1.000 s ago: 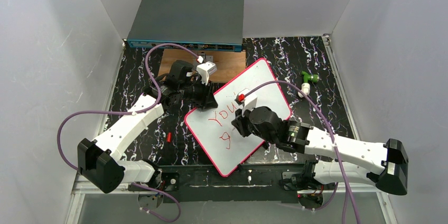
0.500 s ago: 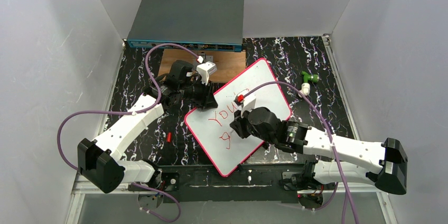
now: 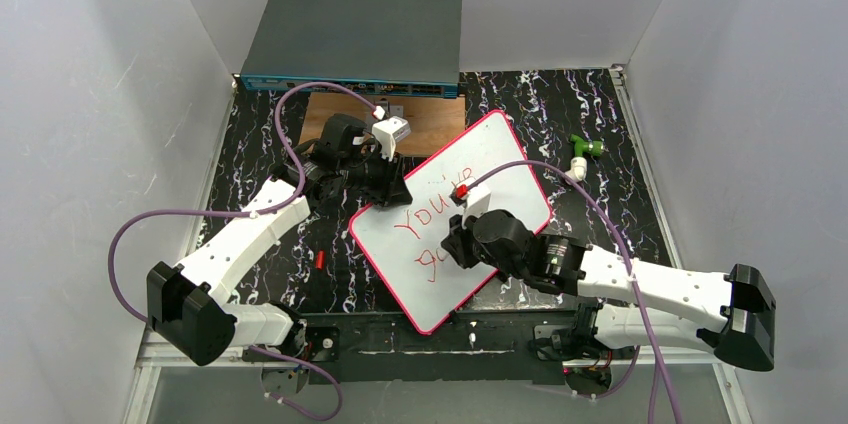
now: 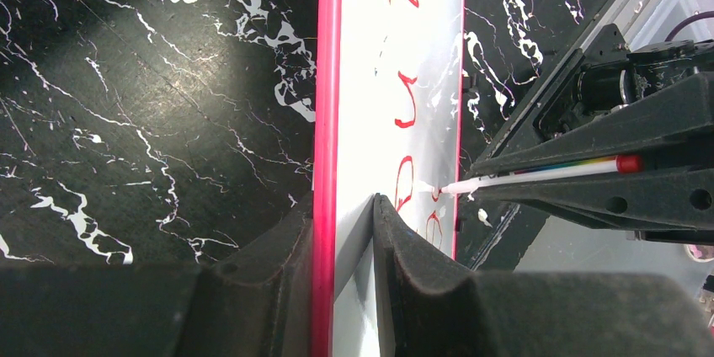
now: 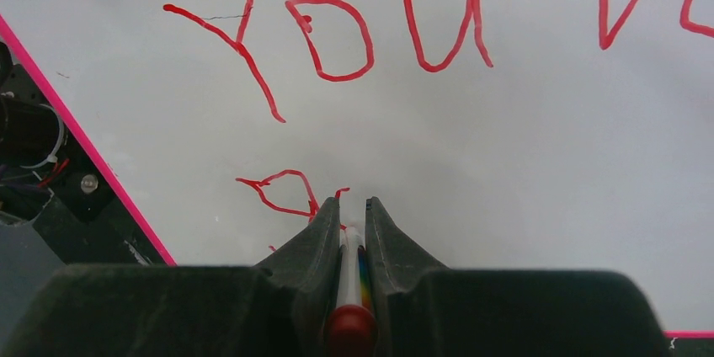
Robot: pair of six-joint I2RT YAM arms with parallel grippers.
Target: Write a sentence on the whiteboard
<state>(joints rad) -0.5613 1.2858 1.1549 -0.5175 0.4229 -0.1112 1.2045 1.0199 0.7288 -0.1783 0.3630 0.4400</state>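
The whiteboard, white with a pink-red rim, lies tilted in the middle of the table and carries red writing "YOU'VE" and part of a second line. My left gripper is shut on its upper-left rim; in the left wrist view the rim sits between the jaws. My right gripper is shut on a white marker with a red end. The marker tip touches the whiteboard at the second line of writing. The marker also shows in the left wrist view.
A grey network switch box stands at the back. A brown wooden board lies before it. A green and white object lies at the right. A small red piece lies left of the whiteboard.
My right gripper has moved the marker slightly down and right on the whiteboard, and the second line of red writing has grown. My left gripper has not moved.
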